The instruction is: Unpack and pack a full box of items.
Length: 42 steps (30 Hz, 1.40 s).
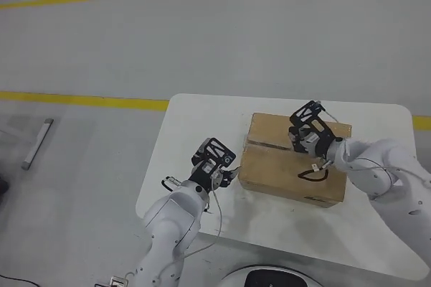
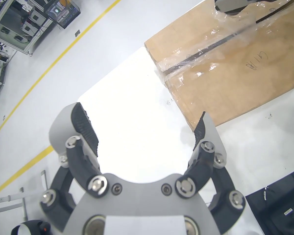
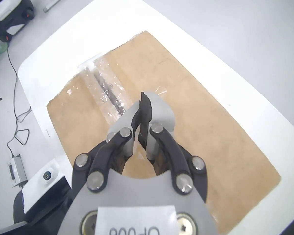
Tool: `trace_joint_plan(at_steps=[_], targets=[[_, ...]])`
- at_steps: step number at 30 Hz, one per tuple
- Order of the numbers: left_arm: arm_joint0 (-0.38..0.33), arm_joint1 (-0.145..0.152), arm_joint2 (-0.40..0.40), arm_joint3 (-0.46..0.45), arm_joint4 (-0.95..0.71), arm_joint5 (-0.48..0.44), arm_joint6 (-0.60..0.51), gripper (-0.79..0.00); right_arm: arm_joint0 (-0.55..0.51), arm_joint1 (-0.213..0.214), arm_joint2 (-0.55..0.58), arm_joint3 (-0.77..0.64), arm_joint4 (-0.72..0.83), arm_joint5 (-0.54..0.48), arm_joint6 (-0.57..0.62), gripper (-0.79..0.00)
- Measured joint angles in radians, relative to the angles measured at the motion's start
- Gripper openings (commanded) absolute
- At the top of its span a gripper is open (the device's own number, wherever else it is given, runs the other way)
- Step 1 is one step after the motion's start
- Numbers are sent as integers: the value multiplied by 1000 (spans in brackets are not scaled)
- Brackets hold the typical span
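From above, the brown taped cardboard box [image 1: 294, 161] sat right of centre on the white rounded table [image 1: 201, 122]. At the left wrist, the left claw [image 2: 140, 110] hung released over the table, just left of the box. At the right wrist, the right claw [image 3: 143, 108] was clenched over the box's top.

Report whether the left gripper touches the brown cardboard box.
Cannot tell. Left wrist view: a finger of the left gripper overlaps the brown cardboard box; depth unclear.

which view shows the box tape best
Left wrist view: the clear tape lies open along most of the box. In the right wrist view the right gripper hides part of it. From the top it's a thin line.
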Motion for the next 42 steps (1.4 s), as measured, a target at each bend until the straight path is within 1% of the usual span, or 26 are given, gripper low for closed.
trace_joint_plan(at_steps=[6, 9, 12, 20, 24, 30, 36, 42], targets=[[0, 5, 2, 0, -8, -11, -2, 0, -120, 15, 140, -59, 92, -18, -58, -785], [0, 7, 3, 0, -14, -14, -3, 0, -172, 21, 200, -77, 133, -35, -69, -785], [-2, 9, 5, 3, -20, -20, -4, 0, -209, 24, 244, -84, 169, -44, -81, -785], [-11, 14, 16, 8, -31, -28, -7, 0, -319, 28, 326, -133, 216, -17, -138, -785], [-14, 17, 23, 11, -33, -34, -8, 0, -380, 30, 382, -167, 258, -37, -160, -785], [-17, 21, 32, 13, -42, -37, -11, 0, -439, 33, 425, -199, 279, -90, -162, -785], [-21, 24, 37, 14, -53, -36, -14, 0, -461, 34, 435, -224, 273, -126, -190, -785], [-21, 28, 40, 13, -57, -29, -18, 0, -480, 36, 462, -273, 257, -138, -203, -785]])
